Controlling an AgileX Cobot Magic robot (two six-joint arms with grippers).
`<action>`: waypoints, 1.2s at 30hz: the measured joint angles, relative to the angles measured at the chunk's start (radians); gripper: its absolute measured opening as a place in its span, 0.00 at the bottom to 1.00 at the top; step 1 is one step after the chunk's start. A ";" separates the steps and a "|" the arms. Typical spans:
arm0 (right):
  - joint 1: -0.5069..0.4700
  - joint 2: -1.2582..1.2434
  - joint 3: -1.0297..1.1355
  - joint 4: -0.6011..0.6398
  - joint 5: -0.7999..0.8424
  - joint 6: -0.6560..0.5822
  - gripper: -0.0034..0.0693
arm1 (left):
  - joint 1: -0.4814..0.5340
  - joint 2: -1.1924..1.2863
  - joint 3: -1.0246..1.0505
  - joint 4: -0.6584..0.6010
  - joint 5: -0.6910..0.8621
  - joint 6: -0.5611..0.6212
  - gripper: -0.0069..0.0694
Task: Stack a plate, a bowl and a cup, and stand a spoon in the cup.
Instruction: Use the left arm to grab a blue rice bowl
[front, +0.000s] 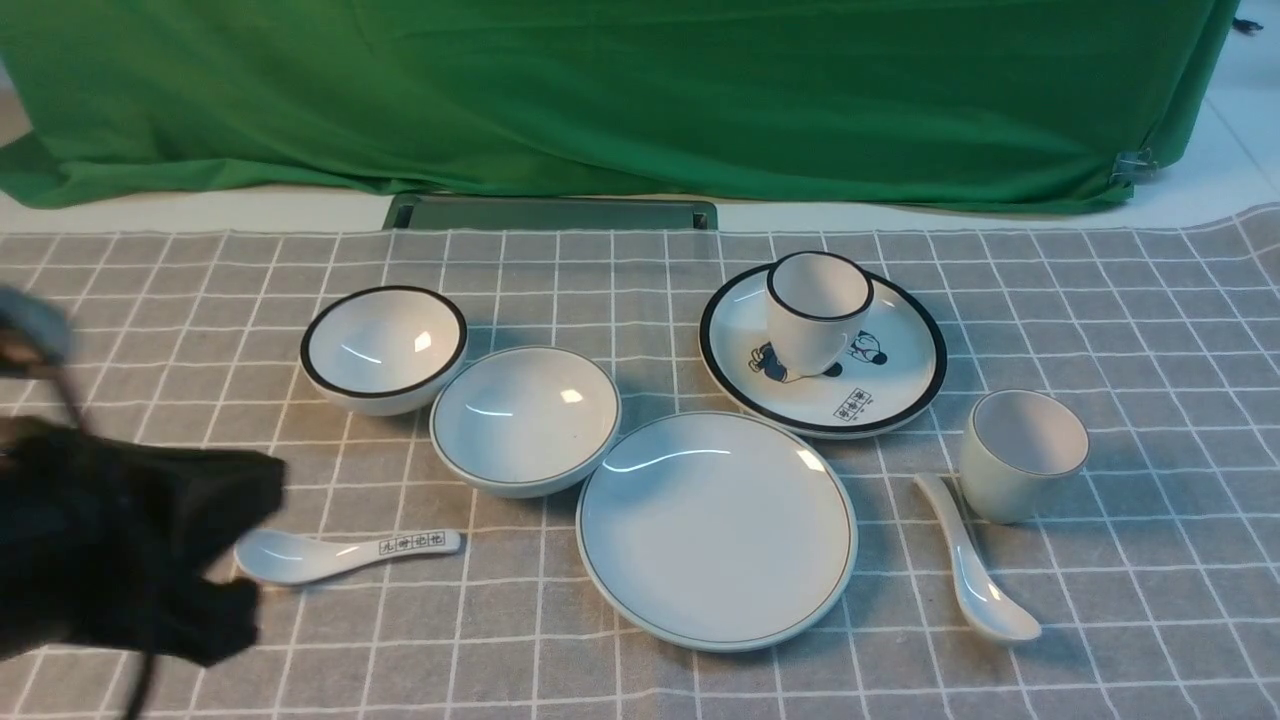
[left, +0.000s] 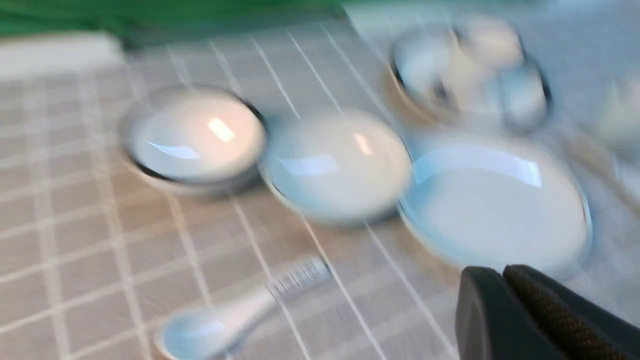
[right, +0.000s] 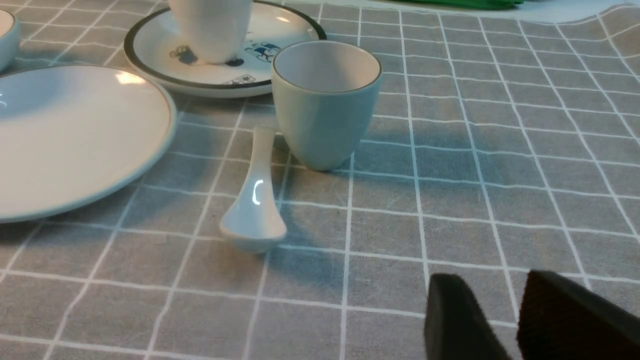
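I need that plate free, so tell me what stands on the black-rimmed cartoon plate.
A black-rimmed cup stands upright on the cartoon plate, nothing else. The cup hides part of the printed figures beneath it.

1. The second spoon (front: 340, 555) is found just right of the left gripper (left: 502, 280).
2. The bowl (front: 525, 420) is set ahead and right of it, the second bowl (front: 383, 348) just beside, further left.
3. The plate (front: 715, 530) is placed just right of the bowl.
4. The spoon (right: 254, 200) is laid ahead and left of the right gripper (right: 492, 282), its handle beside the cup (right: 325, 110).
5. The second plate (front: 905, 385) is set behind the cup, and the second cup (front: 818, 310) is stood on it.
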 joint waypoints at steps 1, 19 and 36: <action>0.000 0.000 0.000 0.000 -0.002 0.000 0.38 | -0.034 0.090 -0.044 -0.001 0.025 0.015 0.11; 0.000 0.000 0.000 0.109 -0.359 0.453 0.38 | -0.014 0.669 -0.343 0.012 0.201 0.208 0.11; 0.352 0.480 -0.781 0.074 0.674 -0.049 0.14 | 0.035 1.033 -0.636 -0.021 0.284 0.786 0.60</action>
